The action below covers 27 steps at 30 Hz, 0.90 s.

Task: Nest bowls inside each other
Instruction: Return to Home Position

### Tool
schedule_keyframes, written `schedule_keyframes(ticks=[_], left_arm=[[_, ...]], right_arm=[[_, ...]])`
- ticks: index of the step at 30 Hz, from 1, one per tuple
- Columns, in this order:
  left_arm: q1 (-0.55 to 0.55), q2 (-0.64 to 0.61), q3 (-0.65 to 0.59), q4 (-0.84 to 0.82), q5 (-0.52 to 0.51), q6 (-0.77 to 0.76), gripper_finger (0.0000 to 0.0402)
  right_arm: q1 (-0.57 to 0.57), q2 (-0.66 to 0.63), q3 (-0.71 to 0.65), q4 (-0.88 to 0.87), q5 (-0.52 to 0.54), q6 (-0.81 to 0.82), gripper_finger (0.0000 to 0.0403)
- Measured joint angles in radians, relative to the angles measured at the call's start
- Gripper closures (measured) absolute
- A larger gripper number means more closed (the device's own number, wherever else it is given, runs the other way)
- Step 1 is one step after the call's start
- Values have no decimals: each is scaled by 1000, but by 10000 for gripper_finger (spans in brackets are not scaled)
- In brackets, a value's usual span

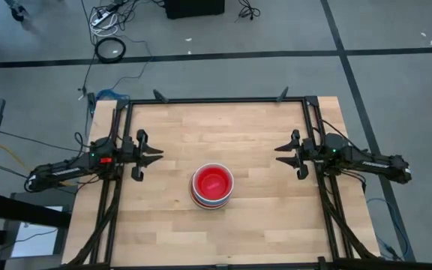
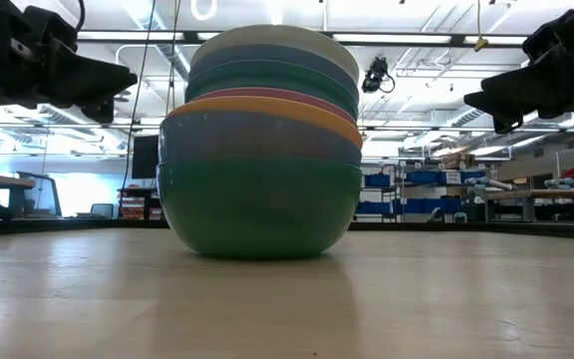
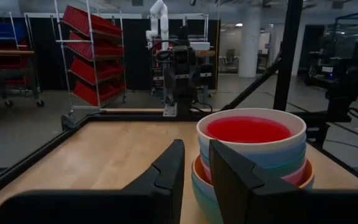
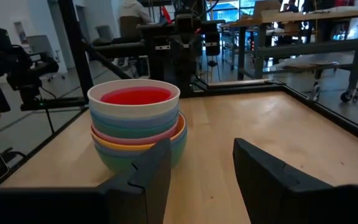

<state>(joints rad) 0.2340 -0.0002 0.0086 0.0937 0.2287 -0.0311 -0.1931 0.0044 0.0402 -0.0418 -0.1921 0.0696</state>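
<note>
The bowls stand nested in one stack (image 1: pixel 212 186) near the middle of the wooden table. A teal bowl (image 2: pixel 257 209) at the bottom rests on the tabletop; blue, orange, pink, teal, blue and white ones rise above it, with a red bowl (image 3: pixel 247 129) inside the top. My left gripper (image 1: pixel 159 154) hovers at the table's left side, its fingers a narrow gap apart, holding nothing. My right gripper (image 1: pixel 280 153) hovers at the table's right side, open and empty. Both point level toward the stack (image 4: pixel 138 121), well clear of it.
A black metal frame (image 1: pixel 216 100) runs along the table's far edge and both sides. Bare wood lies all around the stack. Beyond the table stand shelving with red bins (image 3: pixel 95 56) and other workbenches (image 4: pixel 303 37).
</note>
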Motion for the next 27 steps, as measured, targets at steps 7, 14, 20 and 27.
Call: schedule_keyframes(ticks=[7, 14, 20, 27], left_arm=[[0, 0, 0, 17, 0, 0, 318], [0, 0, 0, 17, 0, 0, 318], [0, 0, 0, 17, 0, 0, 318], [0, 0, 0, 17, 0, 0, 318]], right_arm=[[0, 0, 0, 1, -1, -1, 239], [0, 0, 0, 1, -1, -1, 239], [0, 0, 0, 2, -1, -1, 239], [0, 0, 0, 2, -1, -1, 239]])
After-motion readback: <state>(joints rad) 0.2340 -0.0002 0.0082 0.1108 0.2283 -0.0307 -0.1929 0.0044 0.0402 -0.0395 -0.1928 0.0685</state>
